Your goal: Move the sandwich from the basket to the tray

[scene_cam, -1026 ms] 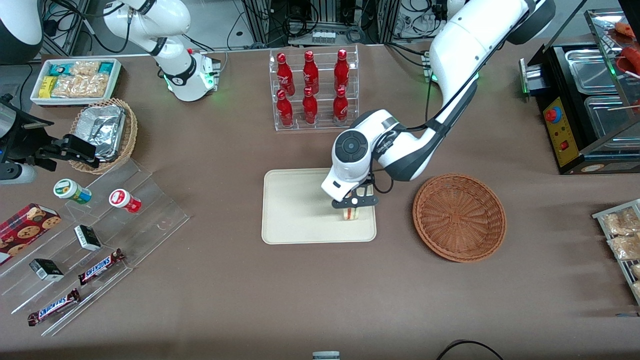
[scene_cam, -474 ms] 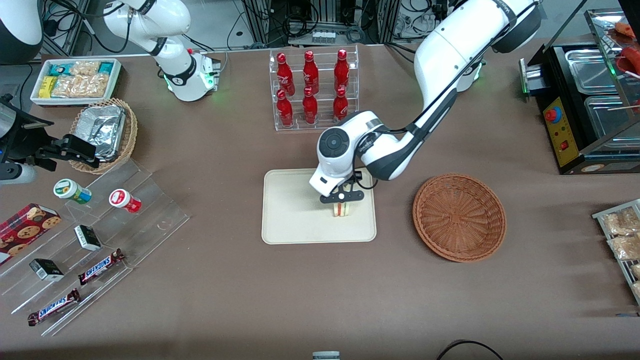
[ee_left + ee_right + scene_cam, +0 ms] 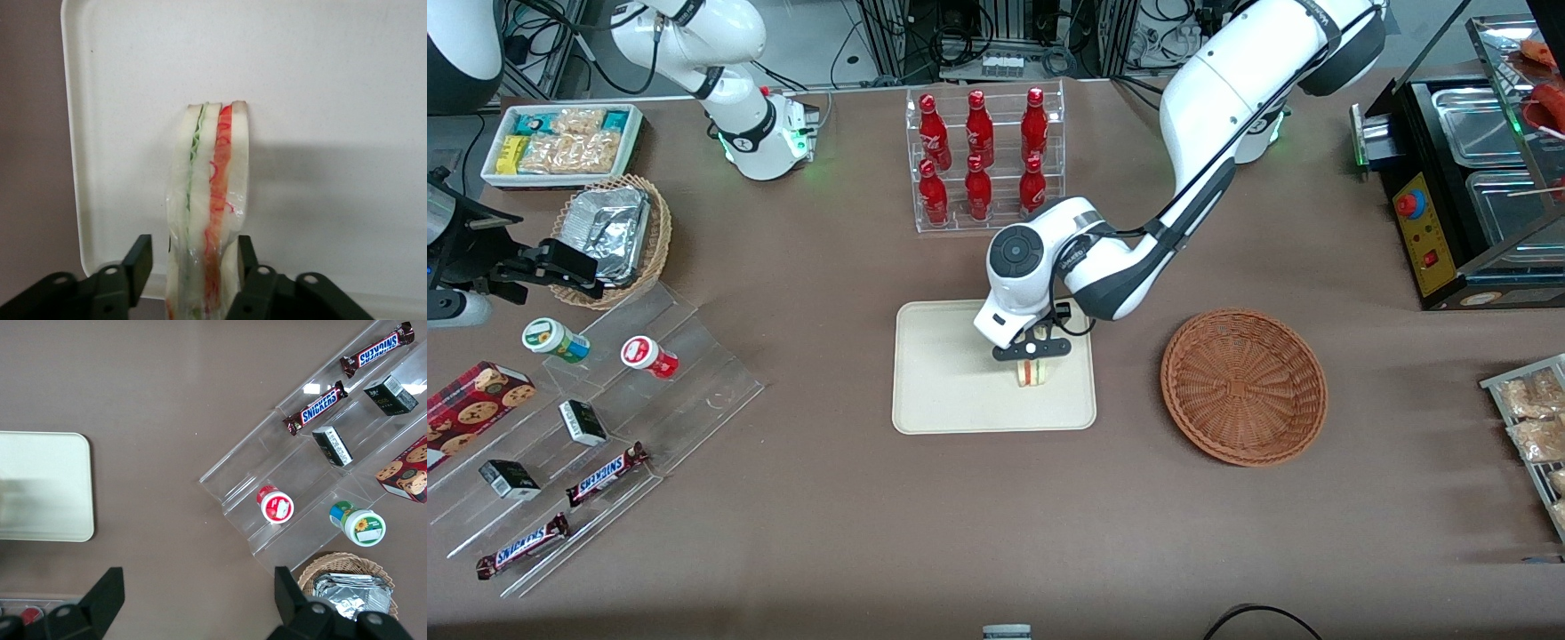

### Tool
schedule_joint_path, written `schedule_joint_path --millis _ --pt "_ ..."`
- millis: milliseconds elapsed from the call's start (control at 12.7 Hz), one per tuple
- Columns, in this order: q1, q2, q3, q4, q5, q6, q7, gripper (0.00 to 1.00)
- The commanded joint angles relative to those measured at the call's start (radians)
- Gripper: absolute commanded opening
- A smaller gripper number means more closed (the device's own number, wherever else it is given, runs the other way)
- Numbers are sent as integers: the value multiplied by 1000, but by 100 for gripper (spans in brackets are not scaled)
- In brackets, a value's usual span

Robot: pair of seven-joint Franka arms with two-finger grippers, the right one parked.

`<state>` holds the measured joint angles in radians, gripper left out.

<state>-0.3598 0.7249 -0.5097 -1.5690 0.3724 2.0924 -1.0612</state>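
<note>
Pale tan bread with a red stripe and a green stripe makes up the sandwich (image 3: 208, 200), and a clear wrap shines on it. It stands on its edge over the cream tray (image 3: 951, 391), in the part of the tray nearest the basket. No words can be read on the sandwich or the tray.

The gripper (image 3: 192, 267) of the working arm is letting go of the sandwich. One black finger (image 3: 138, 265) is on the green side and the other is on the red side. The fingers are opening, and the sandwich sits between them. From the front, the gripper (image 3: 1032, 351) is right above the sandwich (image 3: 1033, 373) and hides its top.

The brown wicker basket (image 3: 1243, 387) sits on the table beside the tray, toward the working arm's end. Nothing can be seen inside it.

Farther from the front camera than the tray is a clear rack of red bottles (image 3: 983, 160). Their white writing is too small to read.

Toward the parked arm's end of the table, clear steps hold two bars that say SNICKERS (image 3: 606, 474). A red box with cookies pictured on it (image 3: 467, 411) lies beside the steps. A small tan basket with foil packets (image 3: 611, 236) is near them too.
</note>
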Motion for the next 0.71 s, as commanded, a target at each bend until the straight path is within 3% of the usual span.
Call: schedule_joint_path --millis 0,237,632 --pt "27 -37 -3 64 5 -76 -19 100" --pt "82 -126 -6 139 -39 -265 -14 100" --pt "209 -294 -3 139 -43 -484 13 100"
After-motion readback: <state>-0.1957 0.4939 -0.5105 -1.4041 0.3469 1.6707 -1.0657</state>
